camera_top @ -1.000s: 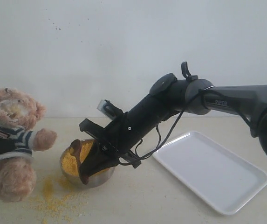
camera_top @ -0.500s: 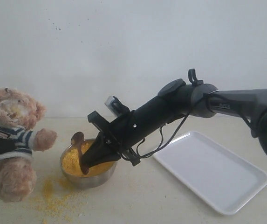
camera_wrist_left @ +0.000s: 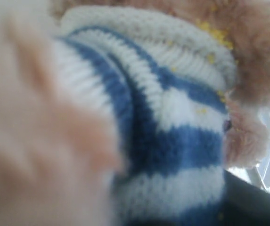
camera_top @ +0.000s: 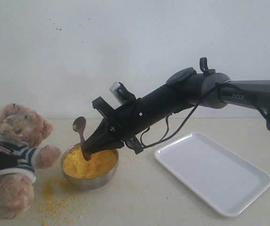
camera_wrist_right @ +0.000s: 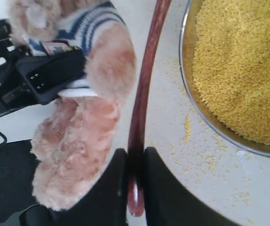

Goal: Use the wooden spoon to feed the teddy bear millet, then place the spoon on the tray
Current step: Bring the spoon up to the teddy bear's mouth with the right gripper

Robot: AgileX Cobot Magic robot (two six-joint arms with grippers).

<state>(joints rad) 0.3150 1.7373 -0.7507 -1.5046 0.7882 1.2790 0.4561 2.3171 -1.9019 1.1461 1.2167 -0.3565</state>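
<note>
Pale counter [camera_top: 172,207] is noted below a plain white wall; the tray [camera_top: 215,174] lies to the right. The teddy bear [camera_top: 17,141] is gripped at the torso by the left pincer [camera_wrist_right: 54,70], left of the bowl [camera_top: 90,180] of millet [camera_top: 90,162]. The wooden spoon [camera_top: 80,132] is clamped at its handle end by the right pincer [camera_top: 88,149], held near-upright over the bowl, with the bear just to its left.

plain pale wall [camera_top: 125,47] behind a cream counter [camera_top: 144,207]
soft, even light all over; matte off-white surface flecked with a few tiny dark specks [camera_top: 57,27] toward the upper left, meeting the smooth counter along one straight horizontal line at mid-height.
</note>
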